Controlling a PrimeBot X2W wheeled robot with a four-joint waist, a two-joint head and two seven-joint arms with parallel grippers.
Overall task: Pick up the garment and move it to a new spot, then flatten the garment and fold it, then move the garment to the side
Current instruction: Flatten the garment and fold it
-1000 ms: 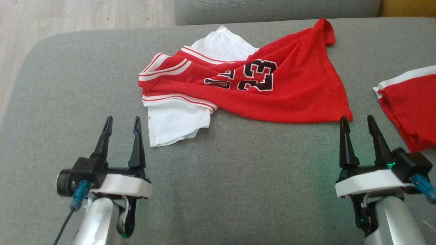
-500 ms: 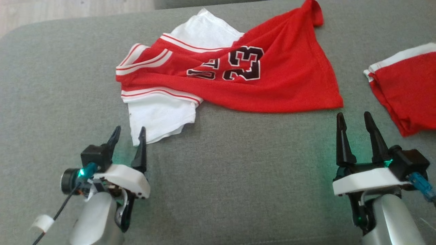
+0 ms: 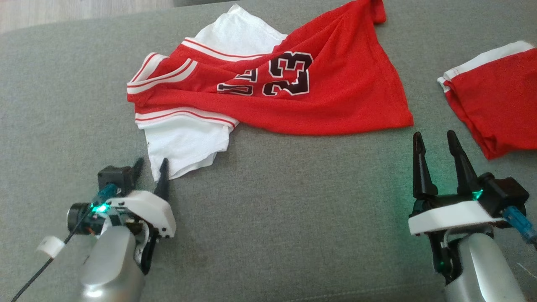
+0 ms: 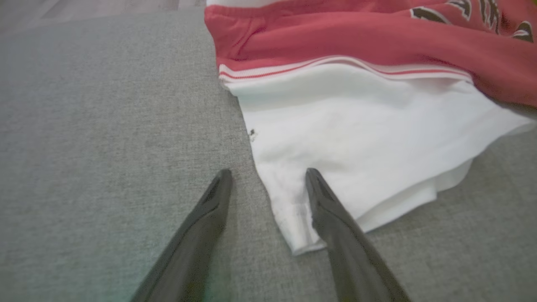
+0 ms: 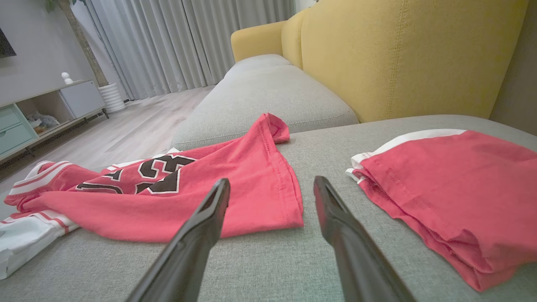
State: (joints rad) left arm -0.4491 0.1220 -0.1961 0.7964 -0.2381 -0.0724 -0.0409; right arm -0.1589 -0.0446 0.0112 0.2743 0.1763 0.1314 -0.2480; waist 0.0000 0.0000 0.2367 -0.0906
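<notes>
Straddles white sleeve corner of the garment (image 3: 335,96), perhaps touching, with left end effector (image 3: 151,161) open; holds right end effector (image 3: 434,135) open near its red hem; crumpled on sofa cushion (image 3: 272,218), limp light cloth; pinch corners.

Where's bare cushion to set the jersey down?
Free: grey fabric cushion between left gripper and right gripper, below the red 23 jersey; also left of its white sleeves. Crowded: right side, folded red white-trimmed garment.

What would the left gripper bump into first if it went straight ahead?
Probably the white sleeve of the garment; its corner lies right at the fingertips of the open left gripper.
</notes>
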